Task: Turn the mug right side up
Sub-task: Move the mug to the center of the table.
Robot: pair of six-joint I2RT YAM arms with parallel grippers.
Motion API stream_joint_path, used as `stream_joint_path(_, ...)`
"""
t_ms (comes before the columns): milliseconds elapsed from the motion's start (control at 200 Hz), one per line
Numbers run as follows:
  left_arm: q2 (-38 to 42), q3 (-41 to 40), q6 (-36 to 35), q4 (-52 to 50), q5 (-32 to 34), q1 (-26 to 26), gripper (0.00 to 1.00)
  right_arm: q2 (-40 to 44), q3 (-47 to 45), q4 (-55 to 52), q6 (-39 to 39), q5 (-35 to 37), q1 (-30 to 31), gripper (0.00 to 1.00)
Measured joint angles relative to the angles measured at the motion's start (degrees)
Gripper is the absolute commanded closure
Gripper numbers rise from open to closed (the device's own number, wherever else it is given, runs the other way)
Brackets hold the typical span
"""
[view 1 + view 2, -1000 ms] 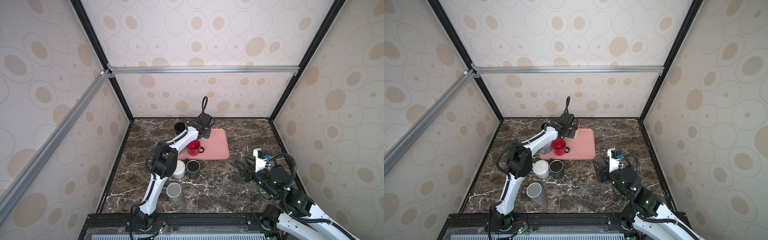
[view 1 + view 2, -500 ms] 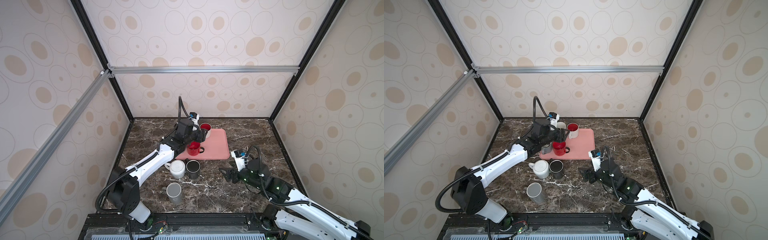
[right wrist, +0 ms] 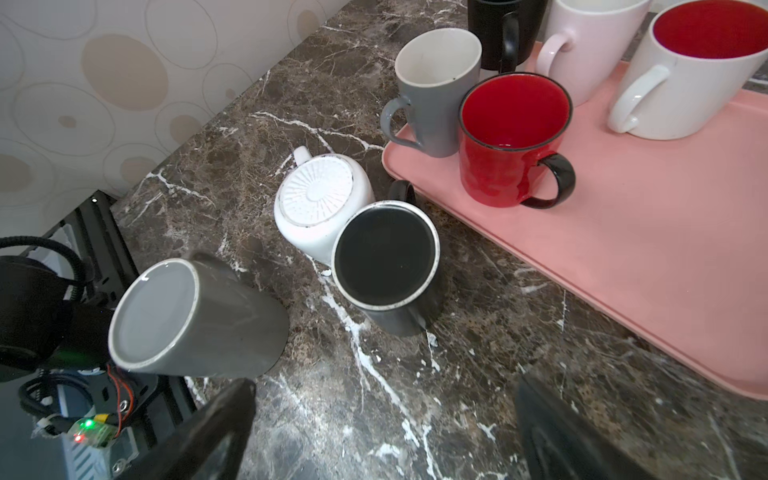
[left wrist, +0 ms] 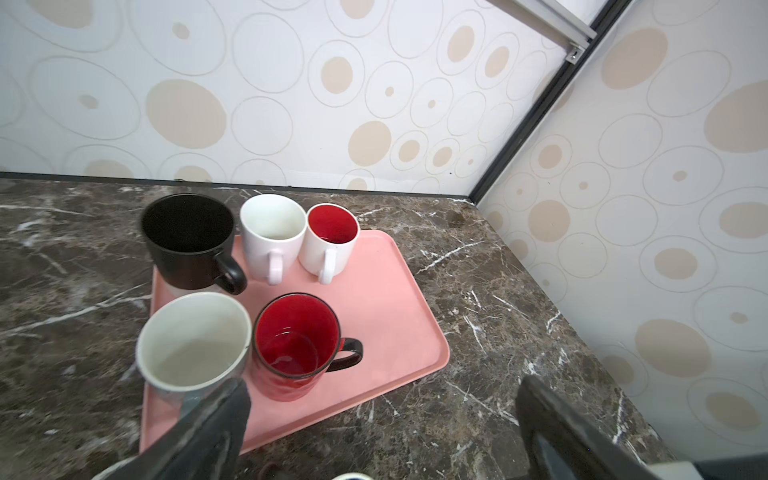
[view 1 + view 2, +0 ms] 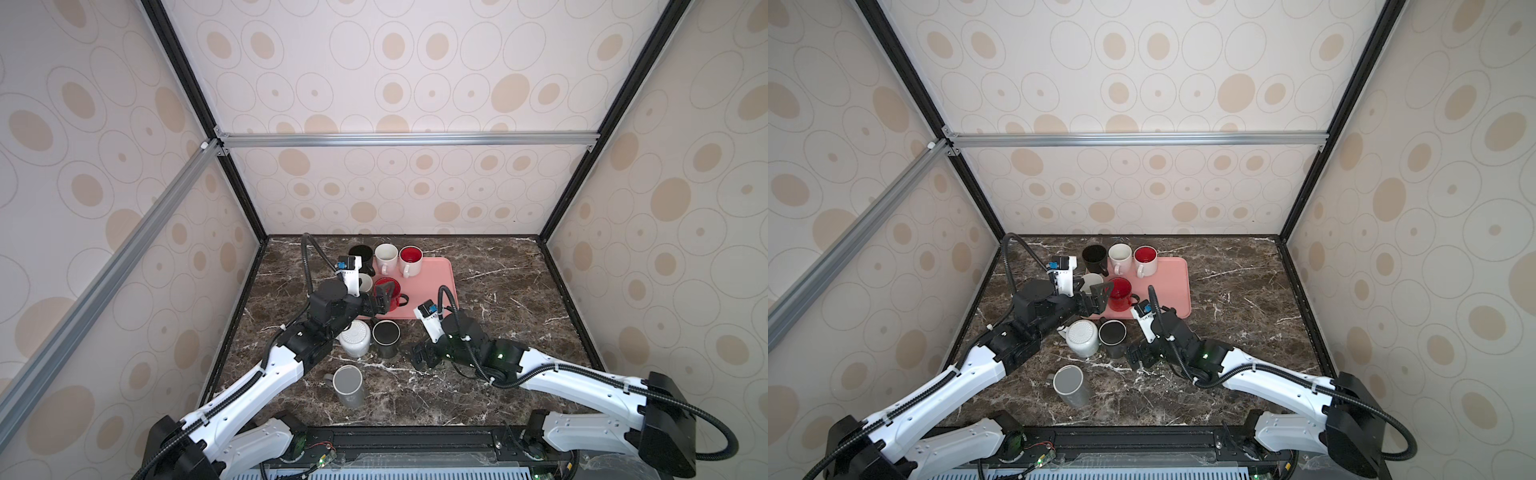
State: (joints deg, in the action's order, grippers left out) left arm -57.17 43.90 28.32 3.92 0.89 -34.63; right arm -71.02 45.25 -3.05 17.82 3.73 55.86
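You've three left inverted on the table [image 3: 478,332]: white mug [image 3: 320,203], black mug [image 3: 386,257], grey mug [image 3: 187,320]. Left pincer [image 4: 382,399] and right pincer [image 3: 384,390] gape empty.

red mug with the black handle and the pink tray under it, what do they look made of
Red mug: most likely glazed ceramic with a glossy finish, going by the soft highlights on its wall, the dark line along the rim and the shiny black handle. Pink tray: probably plastic, matte to satin, with even colour, a rounded moulded lip and only a dull sheen. Looks alone cannot confirm either.
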Motion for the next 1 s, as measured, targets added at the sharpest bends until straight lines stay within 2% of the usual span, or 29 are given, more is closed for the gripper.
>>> stream_joint_path(190,10.2,-6.6,0.6,-0.2,6.6,0.0,0.01,-10.7,8.8,-0.6,5.6,8.0,0.7,0.01)
stream_joint_path(365,14.8,-9.2,1.1,-0.4,9.8,0.0,0.01,-17.7,14.6,-2.2,10.3,11.6,0.9,0.00)
stream_joint_path(615,16.2,-10.8,1.3,-1.0,11.1,0.0,0.01,-23.6,19.1,-5.3,12.6,14.3,3.1,0.00)
stream_joint_path(995,16.7,-11.6,1.3,-1.4,11.2,0.0,0.01,-28.4,22.3,-7.1,12.8,14.0,4.6,0.01)
